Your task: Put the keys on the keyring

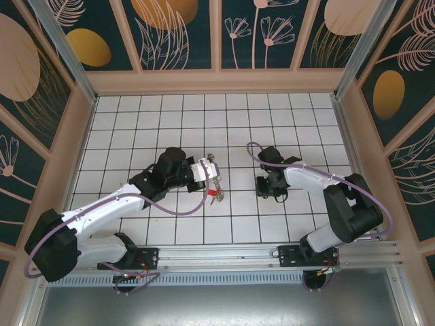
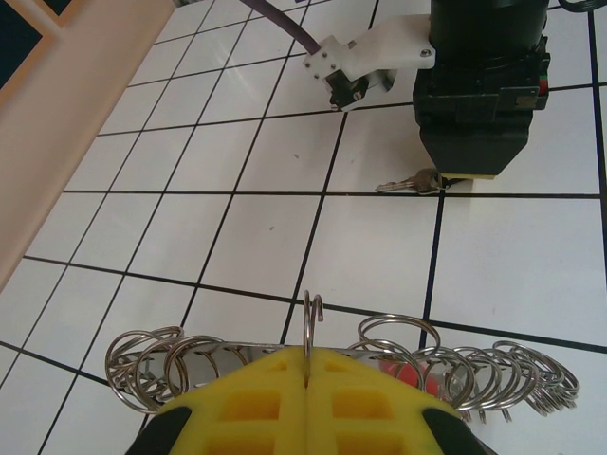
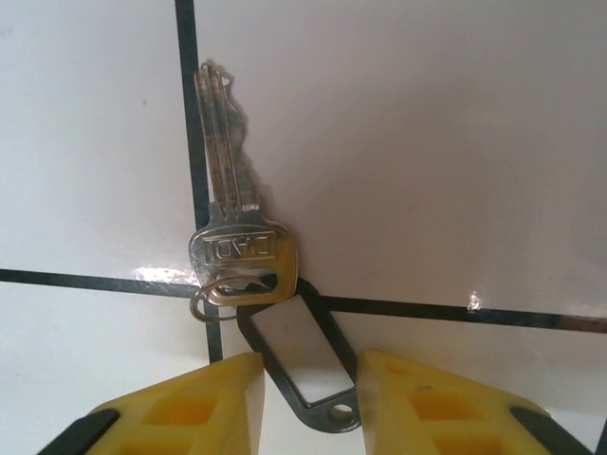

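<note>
- The left gripper [image 2: 306,358] is clamped shut, its yellow fingers [image 2: 247,403] meeting on the thin wire of the keyring [image 2: 312,318], which stands upright out of the seam between them.
- Bunches of split rings [image 2: 147,365] fan out to either side of these fingers. The red-headed key [image 2: 404,373] peeks out just right of the seam.
- From above, that key [image 1: 218,196] hangs below the left gripper [image 1: 212,166].
- The right gripper [image 3: 308,370] is low over the tiled floor [image 3: 427,142], its fingers partly apart.
- A black-framed key tag [image 3: 294,349] lies between them, its sides at the finger edges. I cannot tell whether they pinch it.
- Just beyond the fingertips a silver key [image 3: 237,248] lies flat, blade pointing away, joined to the tag by a small ring [image 3: 202,305].
</note>
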Robot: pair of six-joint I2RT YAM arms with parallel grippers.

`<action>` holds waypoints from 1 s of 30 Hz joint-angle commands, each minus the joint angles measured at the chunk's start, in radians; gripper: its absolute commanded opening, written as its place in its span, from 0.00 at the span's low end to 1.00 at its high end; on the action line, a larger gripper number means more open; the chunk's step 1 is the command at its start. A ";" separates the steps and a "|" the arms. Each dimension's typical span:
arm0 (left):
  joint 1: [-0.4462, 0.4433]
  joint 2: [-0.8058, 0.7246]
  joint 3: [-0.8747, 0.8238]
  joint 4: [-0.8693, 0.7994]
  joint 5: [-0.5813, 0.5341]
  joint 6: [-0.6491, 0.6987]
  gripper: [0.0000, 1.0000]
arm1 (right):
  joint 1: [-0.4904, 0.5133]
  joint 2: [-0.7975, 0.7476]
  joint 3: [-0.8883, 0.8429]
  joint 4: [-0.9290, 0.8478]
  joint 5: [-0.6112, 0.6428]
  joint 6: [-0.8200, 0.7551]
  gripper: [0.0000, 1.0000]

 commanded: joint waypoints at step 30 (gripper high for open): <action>0.003 0.005 0.001 0.005 -0.001 0.028 0.00 | 0.102 0.016 0.020 0.000 0.027 -0.020 0.24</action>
